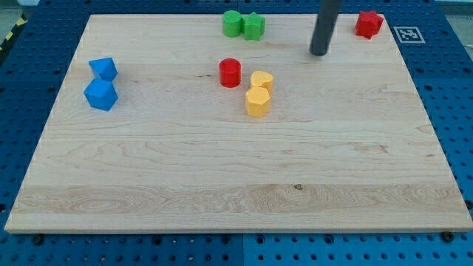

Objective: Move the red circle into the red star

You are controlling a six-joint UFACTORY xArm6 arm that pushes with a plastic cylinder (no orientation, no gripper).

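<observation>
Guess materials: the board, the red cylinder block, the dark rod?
Light wooden board: wood by the look, visible grain and a knot, matte. Red cylinder block: uniform colour, soft sheen, so painted wood or plastic; cannot tell which. Dark rod, my tip to the view's right of that block: smooth, dark, material unclear.

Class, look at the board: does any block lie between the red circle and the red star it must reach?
No block does. The red circle has open board toward the red star; only my tip stands near that line.
</observation>
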